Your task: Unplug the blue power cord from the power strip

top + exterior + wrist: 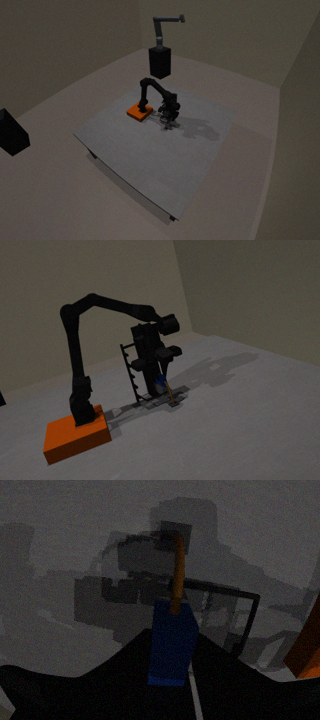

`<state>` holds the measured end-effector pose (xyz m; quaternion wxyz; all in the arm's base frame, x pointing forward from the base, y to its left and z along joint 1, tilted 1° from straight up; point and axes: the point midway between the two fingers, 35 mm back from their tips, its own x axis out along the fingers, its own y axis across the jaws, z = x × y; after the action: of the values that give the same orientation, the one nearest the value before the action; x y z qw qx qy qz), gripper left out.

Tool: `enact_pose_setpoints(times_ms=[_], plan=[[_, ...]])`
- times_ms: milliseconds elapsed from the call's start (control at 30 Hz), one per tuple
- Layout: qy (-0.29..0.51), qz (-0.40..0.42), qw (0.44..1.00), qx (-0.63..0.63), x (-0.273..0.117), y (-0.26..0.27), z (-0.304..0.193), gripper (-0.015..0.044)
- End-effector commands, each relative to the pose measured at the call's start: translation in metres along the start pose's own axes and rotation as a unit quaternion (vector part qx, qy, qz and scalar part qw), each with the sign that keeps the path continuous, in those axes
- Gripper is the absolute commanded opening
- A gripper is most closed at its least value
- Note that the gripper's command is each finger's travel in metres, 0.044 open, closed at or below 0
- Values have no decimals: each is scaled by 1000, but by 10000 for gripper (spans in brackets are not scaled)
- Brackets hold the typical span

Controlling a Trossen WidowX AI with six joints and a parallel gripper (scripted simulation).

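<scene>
1. The blue plug (172, 643) sits pinched between the two dark fingers of the gripper (161, 379), near the lower end of the power strip (161, 400). Whether its prongs have left the strip cannot be told from these views.
2. An orange cord (169, 392) leaves the plug's far end and curves down to a small dark block (174, 404) lying on the table just beside the strip, on the side away from the orange base (74, 436).
3. The gripper points downward beside the strip, jaws pressed onto the plug from both sides. In the wrist view the plug appears upright between them, tilted slightly.
4. The power strip stands upright on the grey table (232, 420), in the arm's shadow. A black ladder-like rack (129, 371) stands upright, touching or just beside the strip on the side toward the orange base.
5. The black arm (74, 343) rises from the orange base, bends at a high elbow and reaches across to the strip.
6. In the top view, a black pedestal carrying a grey arm (159, 46) stands on the floor well beyond the strip, and a second black box (11, 135) stands far off to the left of it.
</scene>
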<state>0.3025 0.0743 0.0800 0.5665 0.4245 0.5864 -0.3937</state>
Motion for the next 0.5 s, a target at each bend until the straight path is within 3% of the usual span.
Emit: enact_pose_setpoints(times_ms=[0, 467], plan=[[-20, 1, 1000, 9, -2, 0, 23, 0], [-22, 1, 1000, 9, -4, -2, 46, 0]])
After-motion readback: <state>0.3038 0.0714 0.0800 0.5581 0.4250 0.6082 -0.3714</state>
